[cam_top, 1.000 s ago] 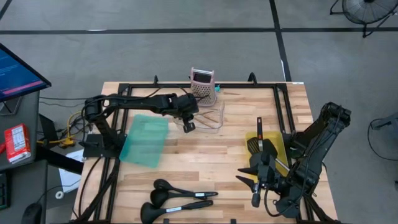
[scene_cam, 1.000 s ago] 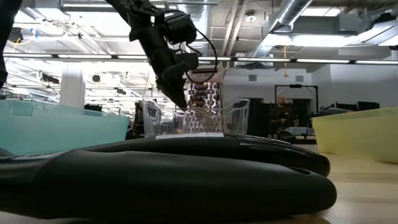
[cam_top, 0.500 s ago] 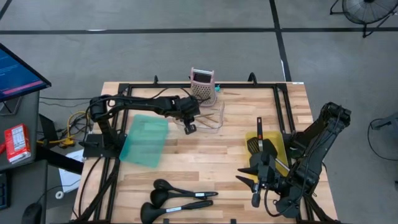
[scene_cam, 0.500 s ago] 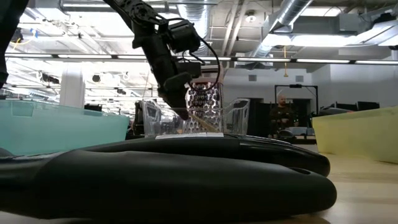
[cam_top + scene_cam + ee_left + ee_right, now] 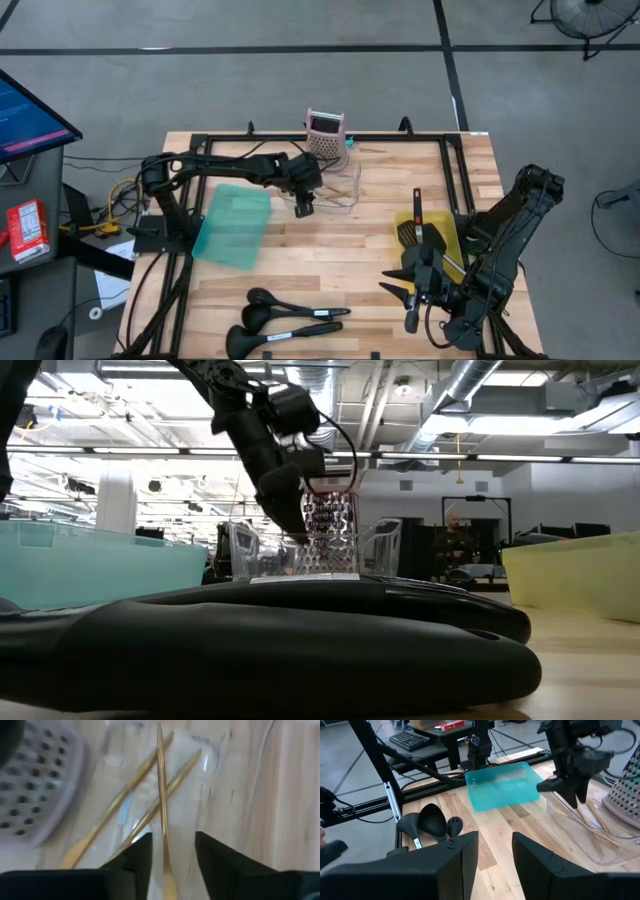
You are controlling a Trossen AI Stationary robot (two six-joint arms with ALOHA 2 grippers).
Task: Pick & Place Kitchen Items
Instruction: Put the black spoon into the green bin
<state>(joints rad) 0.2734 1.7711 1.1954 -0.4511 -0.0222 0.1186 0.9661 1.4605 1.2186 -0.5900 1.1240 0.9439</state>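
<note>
Writing: none legible; left claw open over golden sticks.

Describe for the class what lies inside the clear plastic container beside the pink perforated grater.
Inside the clear plastic container lie three thin golden sticks, crossing one another. The left gripper hangs open just above them. Its fingers cover the sticks' near ends.

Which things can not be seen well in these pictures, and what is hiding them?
- Low view: the black utensils lie close to the camera and hide most of the table.
- Left wrist view: the golden sticks are blurred, and the edge cuts their ends.
- High view: the yellow bin is partly hidden by the right pincer.
</note>
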